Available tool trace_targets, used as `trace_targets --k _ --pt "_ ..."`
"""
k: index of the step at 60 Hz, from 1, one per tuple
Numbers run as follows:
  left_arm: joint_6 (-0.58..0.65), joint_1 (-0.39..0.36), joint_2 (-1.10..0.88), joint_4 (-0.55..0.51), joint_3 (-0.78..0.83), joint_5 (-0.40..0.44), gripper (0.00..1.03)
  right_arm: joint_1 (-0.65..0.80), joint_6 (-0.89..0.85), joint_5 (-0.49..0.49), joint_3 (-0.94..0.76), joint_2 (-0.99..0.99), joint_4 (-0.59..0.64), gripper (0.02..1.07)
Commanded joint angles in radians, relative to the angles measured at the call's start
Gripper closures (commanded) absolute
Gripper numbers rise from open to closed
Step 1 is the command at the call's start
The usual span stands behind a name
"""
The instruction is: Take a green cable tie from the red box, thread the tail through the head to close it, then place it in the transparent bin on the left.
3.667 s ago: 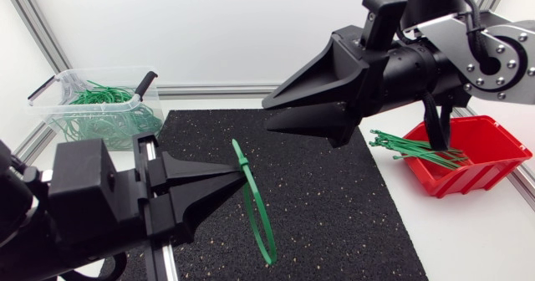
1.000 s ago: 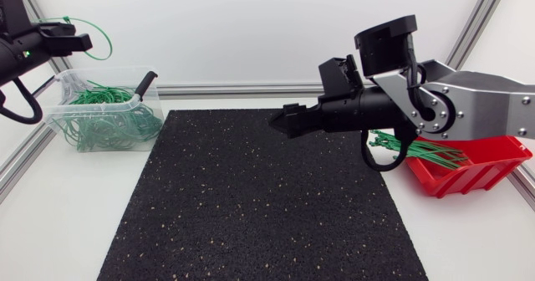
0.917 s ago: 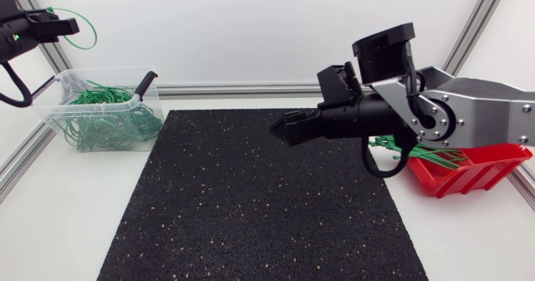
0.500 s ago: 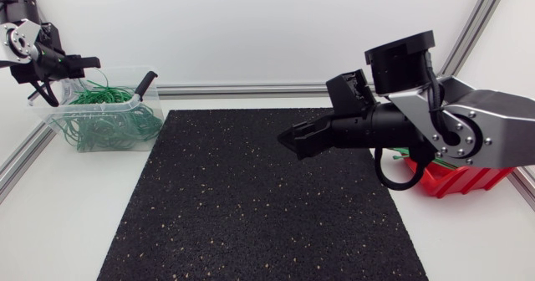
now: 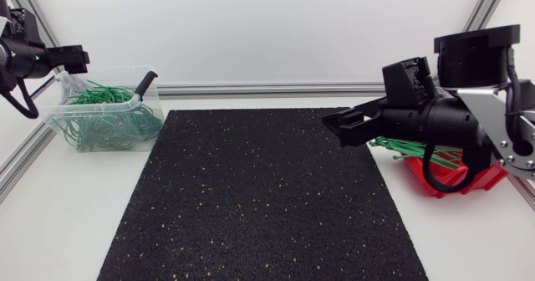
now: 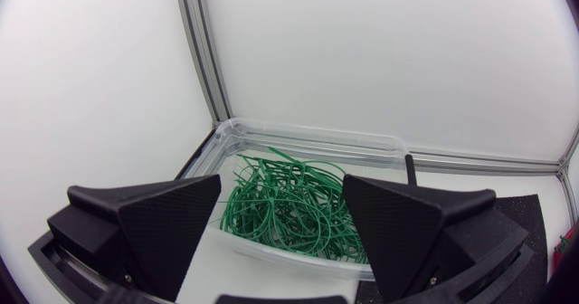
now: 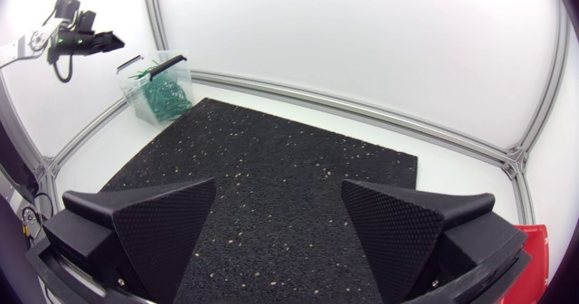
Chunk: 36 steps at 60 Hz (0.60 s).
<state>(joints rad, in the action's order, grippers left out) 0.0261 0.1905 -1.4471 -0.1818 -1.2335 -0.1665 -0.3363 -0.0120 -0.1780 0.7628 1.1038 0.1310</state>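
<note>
The transparent bin [image 5: 102,107] at the back left holds a tangle of closed green cable ties [image 6: 288,204]. My left gripper [image 5: 73,57] hovers above the bin's left end; in the left wrist view this gripper [image 6: 282,194] is open and empty, with the bin [image 6: 380,148] just ahead of it. At the right edge, the red box [image 5: 470,174] has a bundle of straight green ties [image 5: 408,149] sticking out toward the mat. My right gripper [image 5: 338,127] hangs over the mat's right part, next to that bundle; its wrist view shows it [image 7: 279,192] open and empty.
A black speckled mat [image 5: 259,197] covers the table's middle. A black-handled clip [image 5: 145,84] sits on the bin's right rim. Aluminium frame rails [image 5: 251,89] run along the back and sides. From the right wrist, the bin [image 7: 159,90] and left arm [image 7: 77,42] show far off.
My left gripper held a closed green loop above the bin, then opened; the loop is gone from its fingers. My right arm has drawn back to the right, toward the red box.
</note>
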Motion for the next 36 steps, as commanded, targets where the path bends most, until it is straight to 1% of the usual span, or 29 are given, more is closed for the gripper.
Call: trace_targets --k 1,6,11,20,23,26,36 --pt "0.005 -0.031 0.111 0.022 0.120 -0.007 0.05 0.052 -0.036 0.008 -0.043 -0.050 0.007 0.06" --pt "0.021 -0.062 0.217 0.068 0.218 -0.007 0.05 0.100 -0.054 0.011 -0.066 -0.099 0.009 0.06" --pt "0.028 -0.088 0.312 0.100 0.307 -0.007 0.05 0.138 -0.080 0.045 -0.099 -0.159 0.009 0.06" --pt "0.028 -0.129 0.439 0.119 0.419 -0.005 0.05 0.194 -0.123 0.098 -0.169 -0.262 0.004 0.06" --pt "0.028 -0.145 0.482 0.148 0.470 -0.005 0.05 0.206 -0.134 0.120 -0.195 -0.297 0.001 0.06" --pt "0.029 -0.151 0.510 0.173 0.508 -0.005 0.05 0.224 -0.135 0.124 -0.217 -0.328 0.001 0.06" --pt "0.021 -0.181 0.620 0.199 0.625 -0.005 0.05 0.290 -0.135 0.137 -0.286 -0.432 -0.004 0.06"
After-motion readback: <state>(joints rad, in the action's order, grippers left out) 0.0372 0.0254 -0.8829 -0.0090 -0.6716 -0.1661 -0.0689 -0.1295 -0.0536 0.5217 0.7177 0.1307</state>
